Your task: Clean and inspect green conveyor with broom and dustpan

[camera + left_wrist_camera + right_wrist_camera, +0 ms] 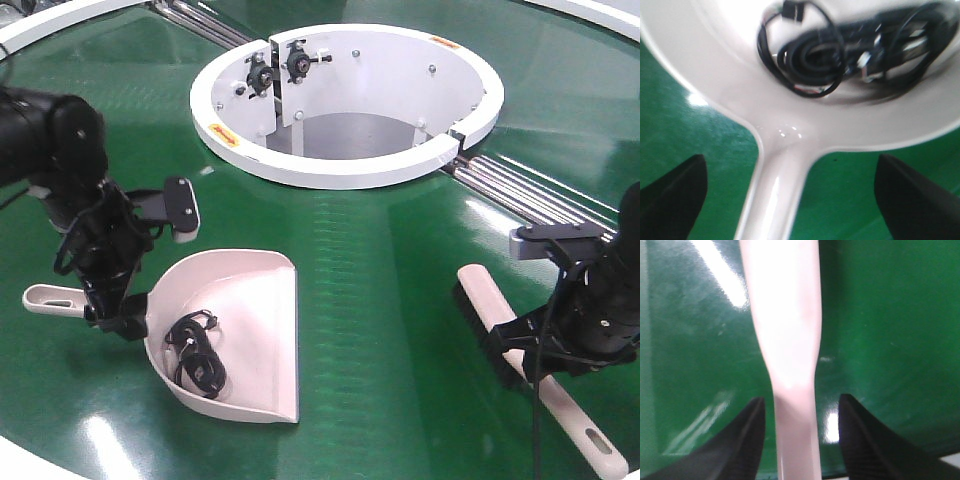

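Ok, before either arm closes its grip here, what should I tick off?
1. Left gripper astride the dustpan handle: ok, fingers wide on both sides.
2. Right gripper astride the broom handle: ok, gaps on both sides.
3. Grips closed: not ok, both open.
4. Black cable inside the dustpan: ok, coiled in the scoop.
5. Dustpan lip flush on the green conveyor: cannot tell.

Dustpan (255, 320) left of broom (478, 290), on conveyor (380, 250)
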